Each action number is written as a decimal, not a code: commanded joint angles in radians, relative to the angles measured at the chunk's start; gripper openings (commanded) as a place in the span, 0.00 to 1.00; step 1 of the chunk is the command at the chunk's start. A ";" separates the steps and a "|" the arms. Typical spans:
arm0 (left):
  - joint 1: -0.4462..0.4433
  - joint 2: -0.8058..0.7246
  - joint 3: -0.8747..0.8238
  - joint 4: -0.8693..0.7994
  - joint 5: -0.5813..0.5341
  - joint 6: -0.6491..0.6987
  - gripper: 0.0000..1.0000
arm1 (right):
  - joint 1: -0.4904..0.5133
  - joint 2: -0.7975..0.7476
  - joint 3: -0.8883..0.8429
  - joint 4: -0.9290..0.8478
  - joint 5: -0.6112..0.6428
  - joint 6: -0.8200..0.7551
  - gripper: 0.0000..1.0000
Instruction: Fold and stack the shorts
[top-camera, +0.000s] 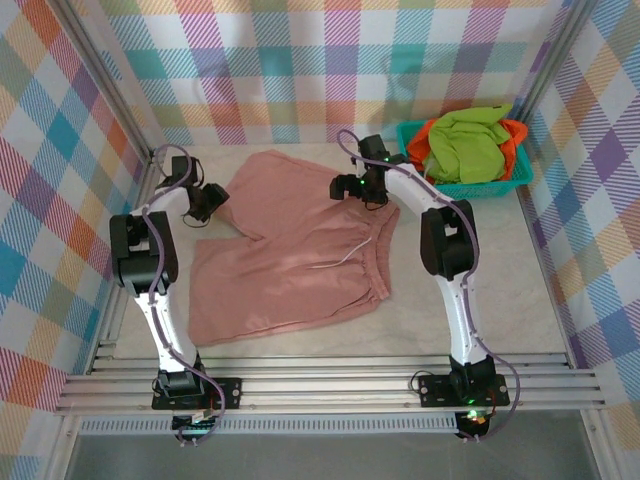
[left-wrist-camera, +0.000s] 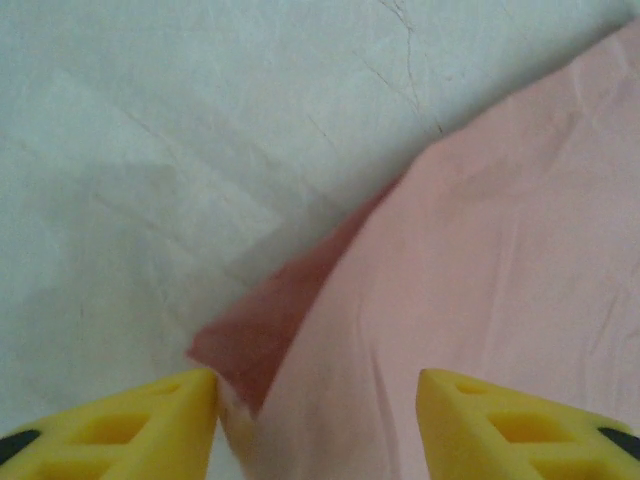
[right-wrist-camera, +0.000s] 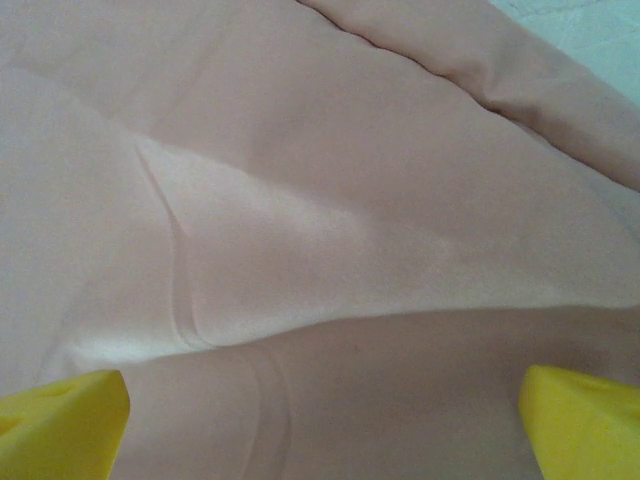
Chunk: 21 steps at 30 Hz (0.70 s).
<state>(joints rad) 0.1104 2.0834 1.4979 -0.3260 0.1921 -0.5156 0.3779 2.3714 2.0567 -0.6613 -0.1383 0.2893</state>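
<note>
Pink shorts (top-camera: 290, 260) were seen spread flat across the middle of the surface (top-camera: 480, 310), the waistband turned toward the right edge and a white drawstring (top-camera: 345, 258) lying on the cloth. The left gripper (top-camera: 213, 202) was lowered at the far-left part of the garment; in the wrist view (left-wrist-camera: 318, 385) its jaws were held apart astride a lifted hem, and no pinch on the cloth could be made out. The right gripper (top-camera: 372, 193) was set over the far end of the waistband, spread wide (right-wrist-camera: 325, 390) above smooth, creased fabric, with nothing held. At the far right corner a teal basket (top-camera: 520, 176) was placed, well apart from the pink pair. Green shorts (top-camera: 465, 142) were heaped in it over orange shorts (top-camera: 516, 131). Checked walls (top-camera: 300, 60) enclosed the surface on three sides.
</note>
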 joint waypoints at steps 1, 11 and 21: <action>0.011 0.048 0.044 -0.063 -0.004 0.023 0.38 | -0.009 0.035 0.064 -0.035 0.006 -0.019 1.00; 0.029 -0.163 -0.208 -0.026 -0.110 0.006 0.00 | -0.011 0.135 0.201 -0.103 0.022 -0.019 0.99; 0.097 -0.285 -0.308 0.067 0.042 -0.007 0.71 | -0.018 0.148 0.265 -0.138 -0.009 0.008 0.99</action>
<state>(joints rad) 0.1791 1.9007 1.2121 -0.3058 0.1707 -0.5133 0.3668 2.5256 2.2837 -0.7708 -0.1173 0.2836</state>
